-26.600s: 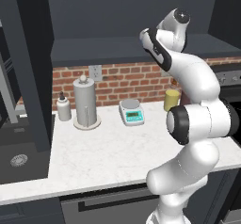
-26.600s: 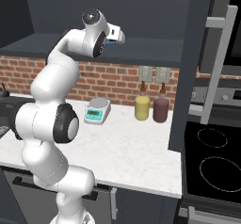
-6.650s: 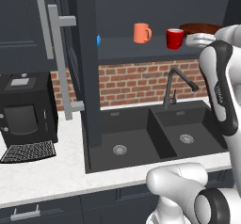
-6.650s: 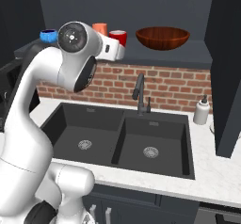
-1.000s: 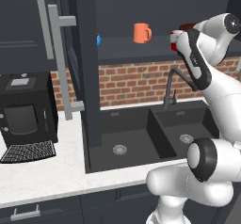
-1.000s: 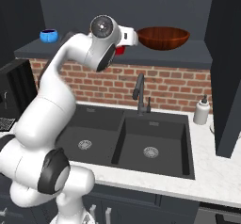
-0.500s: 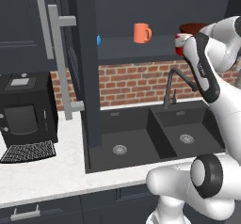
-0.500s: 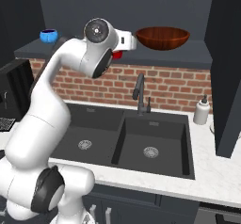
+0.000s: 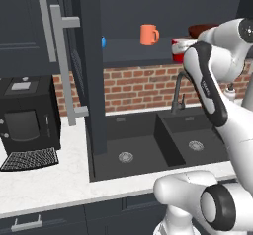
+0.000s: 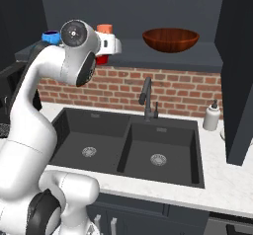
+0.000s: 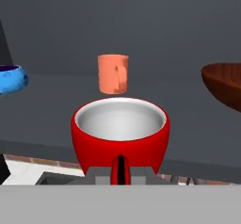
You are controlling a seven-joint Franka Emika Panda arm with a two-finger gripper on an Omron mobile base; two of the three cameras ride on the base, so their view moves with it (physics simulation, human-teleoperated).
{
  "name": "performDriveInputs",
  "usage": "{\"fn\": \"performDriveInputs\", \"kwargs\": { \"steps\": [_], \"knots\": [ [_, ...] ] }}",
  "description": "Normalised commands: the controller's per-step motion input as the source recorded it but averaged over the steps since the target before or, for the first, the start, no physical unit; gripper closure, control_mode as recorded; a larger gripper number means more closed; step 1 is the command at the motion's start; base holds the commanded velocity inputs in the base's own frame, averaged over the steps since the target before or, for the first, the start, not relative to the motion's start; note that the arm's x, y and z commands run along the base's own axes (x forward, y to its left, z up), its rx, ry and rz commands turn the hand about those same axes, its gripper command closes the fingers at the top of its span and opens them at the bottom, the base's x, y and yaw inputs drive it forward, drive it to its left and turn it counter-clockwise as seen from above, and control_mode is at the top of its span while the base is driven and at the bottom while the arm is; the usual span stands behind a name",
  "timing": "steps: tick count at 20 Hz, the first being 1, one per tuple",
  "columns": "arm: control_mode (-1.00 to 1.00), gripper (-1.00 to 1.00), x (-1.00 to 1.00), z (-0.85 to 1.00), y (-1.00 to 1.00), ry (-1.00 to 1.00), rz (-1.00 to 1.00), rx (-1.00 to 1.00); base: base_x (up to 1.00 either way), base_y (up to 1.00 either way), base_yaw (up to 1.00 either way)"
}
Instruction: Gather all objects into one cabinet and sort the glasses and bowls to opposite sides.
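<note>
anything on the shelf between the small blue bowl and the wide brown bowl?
Yes: the light orange mug stands further back, and the gripper holds the glossy red mug nearer the front, between the small blue bowl and the wide brown bowl, clearest in the hand view.

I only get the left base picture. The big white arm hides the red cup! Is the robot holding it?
Observer: Yes. In the hand view the gripper is shut on the handle of the red mug.
Operator: Is there juice in it?
Observer: No, the hand view shows its white inside with nothing in it.
Operator: I see a brown thing peeking behind the arm. What is it?
Observer: The right base view shows it whole: a wide brown bowl sitting on the cabinet shelf.
Operator: And that blue bit by the door?
Observer: A small blue bowl at the shelf's other end.
</note>
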Motion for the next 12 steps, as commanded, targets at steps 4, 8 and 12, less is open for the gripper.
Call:
{"fn": "performDriveInputs", "kwargs": {
  "steps": [4,8,12],
  "knots": [
    [-1.00,1.00,-0.15,0.00,0.89,0.00,0.19,0.00,0.00,0.00,0.00],
    [-1.00,1.00,-0.07,0.02,0.74,0.00,0.23,0.00,0.00,0.00,0.00],
    [-1.00,1.00,0.00,0.12,0.59,0.01,0.19,0.03,0.00,0.00,0.00]
  ]
}}
